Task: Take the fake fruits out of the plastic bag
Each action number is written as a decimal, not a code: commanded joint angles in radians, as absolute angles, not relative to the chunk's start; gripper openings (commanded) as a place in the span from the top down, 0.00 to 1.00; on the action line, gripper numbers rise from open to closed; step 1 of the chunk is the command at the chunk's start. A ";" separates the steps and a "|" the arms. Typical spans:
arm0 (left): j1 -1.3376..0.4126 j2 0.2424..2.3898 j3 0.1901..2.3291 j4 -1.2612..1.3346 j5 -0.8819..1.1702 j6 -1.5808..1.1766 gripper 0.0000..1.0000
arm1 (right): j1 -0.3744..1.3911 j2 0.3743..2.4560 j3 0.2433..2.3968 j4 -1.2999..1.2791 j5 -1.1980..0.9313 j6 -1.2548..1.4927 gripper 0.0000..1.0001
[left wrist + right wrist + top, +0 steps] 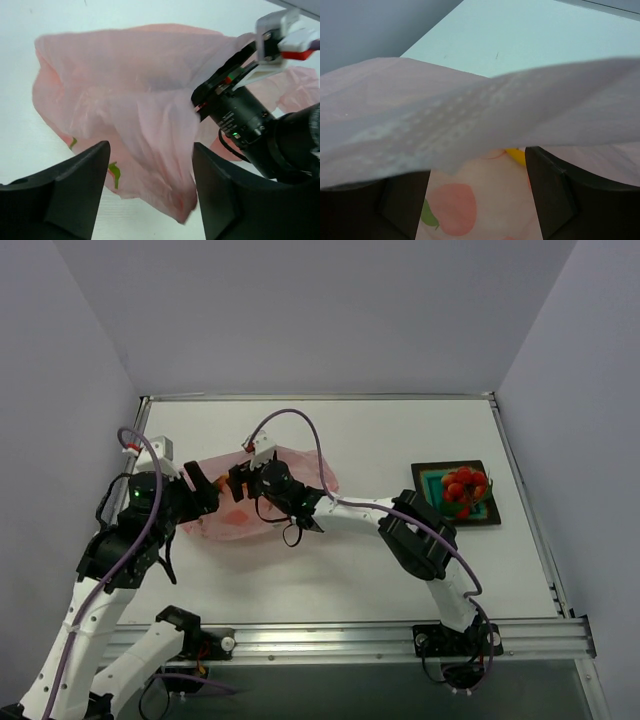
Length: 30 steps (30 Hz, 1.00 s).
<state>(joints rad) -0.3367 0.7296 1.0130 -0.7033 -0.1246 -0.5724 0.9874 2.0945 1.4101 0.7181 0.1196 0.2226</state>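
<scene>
The pink plastic bag (285, 485) lies crumpled left of the table's middle, with both grippers at its left end. My left gripper (150, 150) is open, and a loose fold of the bag (125, 100) hangs between its fingers without being pinched. A green piece (115, 175) shows through the film. My right gripper (477, 165) is open too, with bag film (470, 110) draped across its top. Below it, a red fruit (455, 210) with a green leaf is printed on the bag, and a yellow piece (517, 156) lies inside. A bunch of red berries (465, 485) sits on the tray.
The black-rimmed teal tray (432, 483) stands at the right of the table. The right arm's wrist (240, 115) crosses close in front of the left gripper. Grey walls close in the white table on three sides.
</scene>
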 commanded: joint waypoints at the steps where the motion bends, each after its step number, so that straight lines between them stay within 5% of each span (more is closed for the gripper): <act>1: -0.339 0.765 1.158 -0.791 -0.134 -0.476 0.34 | 0.988 2.085 1.448 0.723 0.132 0.212 0.31; 7: -0.333 0.932 1.288 -0.807 -0.121 -0.400 0.29 | 0.963 2.080 1.459 0.692 0.062 0.224 0.50; 10: -0.330 1.046 1.324 -0.782 -0.074 -0.370 0.27 | 0.943 2.072 1.454 0.686 0.037 0.239 0.70; 19: -0.333 1.255 1.388 -0.761 0.057 -0.331 0.32 | 0.923 2.023 1.381 0.726 0.011 0.259 0.71; 23: -0.333 1.262 1.387 -0.779 -0.052 -0.316 0.55 | 0.923 2.010 1.355 0.745 0.011 0.267 0.71; 27: -0.325 1.308 1.394 -0.801 -0.210 -0.359 0.97 | 0.920 2.023 1.354 0.744 -0.043 0.265 0.71; 30: -0.316 1.296 1.341 -0.654 -0.299 -0.431 0.98 | 0.920 2.059 1.376 0.724 -0.112 0.230 0.70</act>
<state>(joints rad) -0.3286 1.3090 1.3449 -0.7547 -0.1616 -0.3706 0.9188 2.0830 1.3548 0.6918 -0.0315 0.2565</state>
